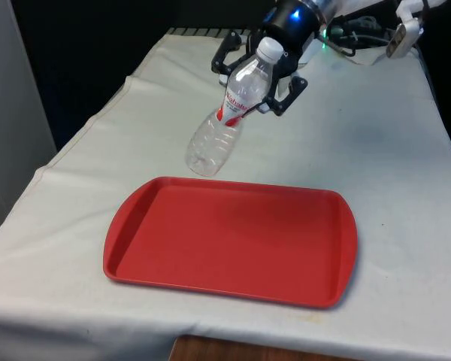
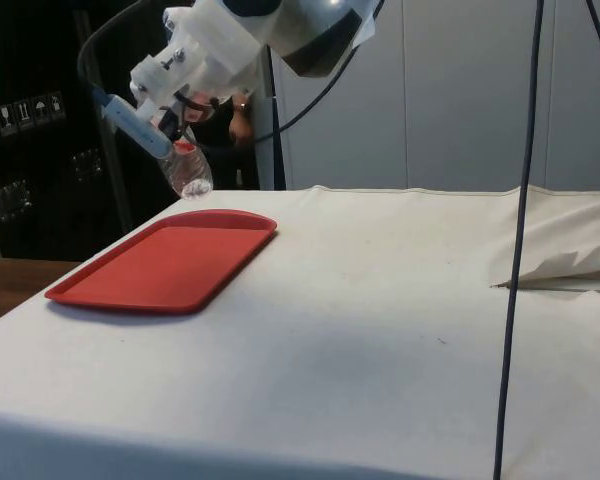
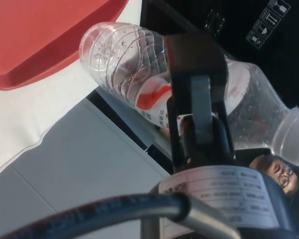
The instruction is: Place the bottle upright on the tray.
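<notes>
Inspector: Gripper (image 1: 259,86) status, front view first.

Observer: Gripper is clamped on the bottle (image 1: 229,116) at its labelled middle, black fingers (image 1: 292,92) either side. The bottle is clear plastic with a white cap and a red-and-white label. It is off the table, tilted, cap up toward the arm and base down toward the camera. Its base hangs above the red tray (image 1: 233,241), inside its far edge, near the tray's far corner on the front view's left. No contact between bottle and tray.

Inspector: Side view?

Observer: The gripper (image 2: 175,125) is raised over the far end of the tray (image 2: 165,262). The bottle (image 2: 188,170) hangs below it, rounded base lowest, clear of the tray surface. The tray lies flat on the cloth (image 2: 380,320).

Inspector: Wrist view?

Observer: One finger (image 3: 197,84) crosses the bottle (image 3: 124,64) at the label, pressed against it. The ribbed base points toward the tray (image 3: 45,35); the white cap lies at the opposite end. A person shows beyond the cap.

Inspector: Bottle position, in brief?

Observer: Held in the air, slanted, not upright, not on the tray.
</notes>
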